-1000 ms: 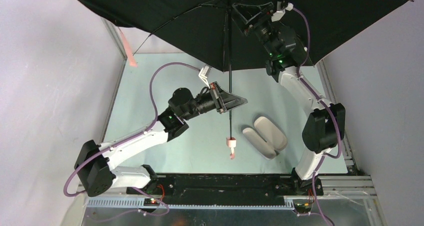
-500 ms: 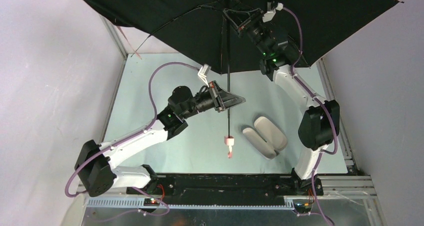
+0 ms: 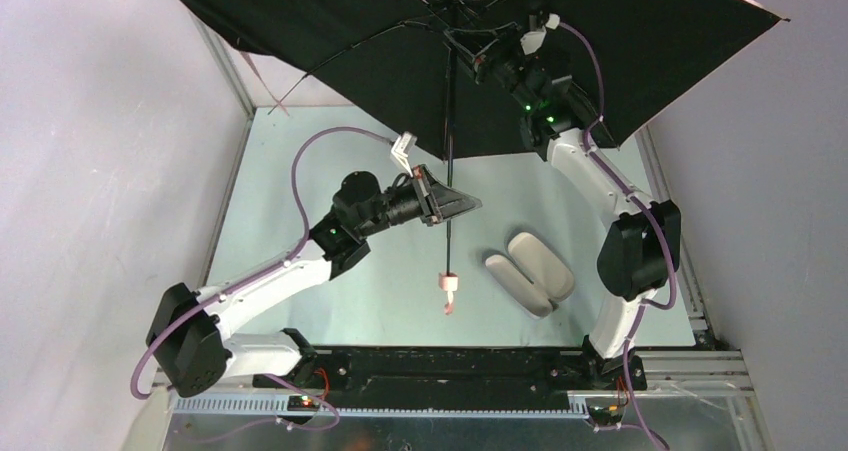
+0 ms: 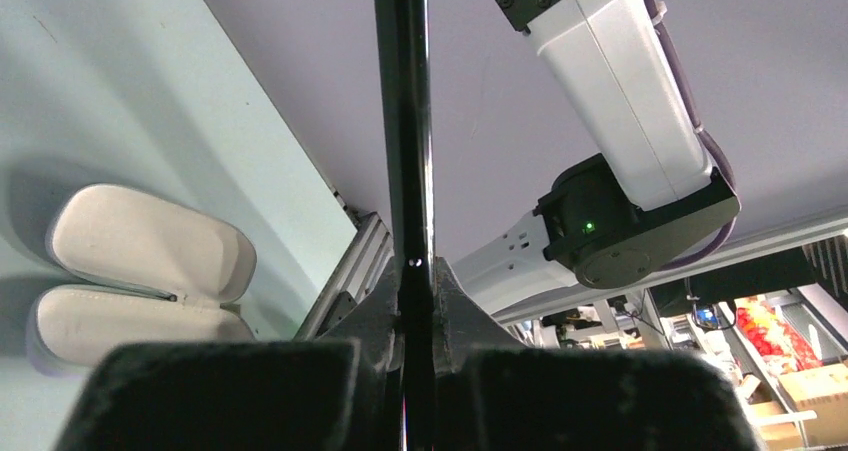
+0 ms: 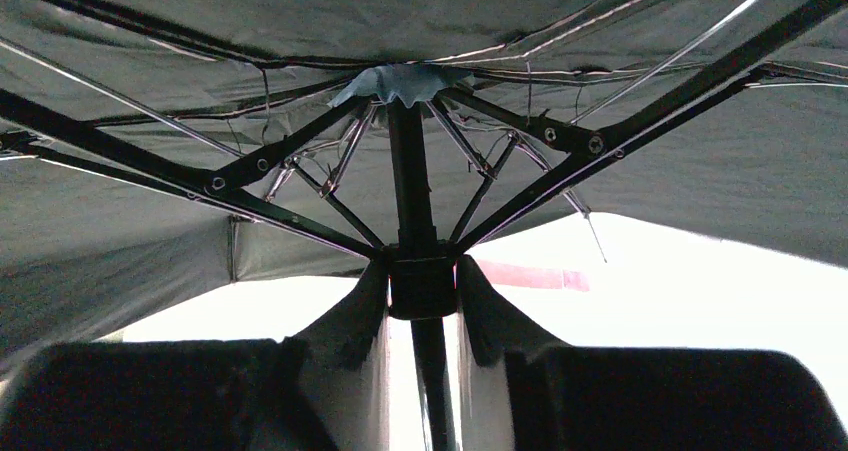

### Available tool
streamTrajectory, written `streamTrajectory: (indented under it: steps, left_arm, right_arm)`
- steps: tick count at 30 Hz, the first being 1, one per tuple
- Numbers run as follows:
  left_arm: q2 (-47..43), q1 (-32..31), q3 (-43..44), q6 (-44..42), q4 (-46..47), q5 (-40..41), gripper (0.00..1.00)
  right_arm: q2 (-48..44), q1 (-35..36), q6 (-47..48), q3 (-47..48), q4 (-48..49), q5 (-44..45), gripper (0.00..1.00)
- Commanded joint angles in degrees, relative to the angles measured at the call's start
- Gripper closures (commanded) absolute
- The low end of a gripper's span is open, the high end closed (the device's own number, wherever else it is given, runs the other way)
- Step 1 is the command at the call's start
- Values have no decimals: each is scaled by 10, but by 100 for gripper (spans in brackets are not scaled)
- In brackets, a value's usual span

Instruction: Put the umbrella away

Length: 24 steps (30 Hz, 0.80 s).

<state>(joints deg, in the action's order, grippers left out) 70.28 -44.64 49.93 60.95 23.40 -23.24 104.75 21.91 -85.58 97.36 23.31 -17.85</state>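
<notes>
Noted umbrella [image 3: 330,21] open. Found left pincer [image 4: 415,286] clamped midway on its shaft [image 4: 404,121], right pincer [image 5: 421,271] seemingly closed on runner [image 5: 421,293] atop shaft. Saw case [image 3: 530,271] right of shaft.

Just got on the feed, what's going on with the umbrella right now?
The umbrella is fully open, held up over the table. The left gripper is shut on its shaft, above the pink handle. The right gripper is up under the canopy, closed on either side of the runner. Nothing is folded yet. The pale case lies open on the table.
</notes>
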Motion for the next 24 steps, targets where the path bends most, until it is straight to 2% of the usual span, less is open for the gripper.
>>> streamTrajectory:
  steps: [1,5,7,9,11,12,17,19,21,22,24]
  left_arm:
    - [-25,3,18,-46,37,-28,100]
    - [-20,6,122,-66,-33,-23,100]
    - [-22,12,167,-88,-78,-9,100]
    - [-25,23,197,-104,-104,0,100]
    - [-32,32,208,-117,-111,7,100]
    - [-39,35,209,-130,-113,10,100]
    - [-64,35,158,-148,-99,0,100]
    - [-80,35,115,-133,-80,-9,100]
    - [-103,38,76,-111,-67,-9,100]
    - [-107,40,52,-93,-46,-10,100]
    - [-120,52,34,-72,-26,-10,100]
  right_arm:
    - [-32,-4,8,13,83,-18,100]
    - [-39,-3,16,-38,130,-51,100]
    - [-54,2,16,-68,120,-64,100]
    - [-75,12,26,-98,94,-69,100]
    - [-96,22,23,-117,8,-58,100]
    - [-106,24,-1,-129,-30,-50,100]
    - [-123,31,-66,-125,-54,-20,100]
    - [-118,29,-49,-74,-23,-31,100]
    - [-110,30,18,-25,-18,-51,100]
    - [-108,35,69,-15,-19,-59,100]
    - [-106,40,83,-7,-19,-81,100]
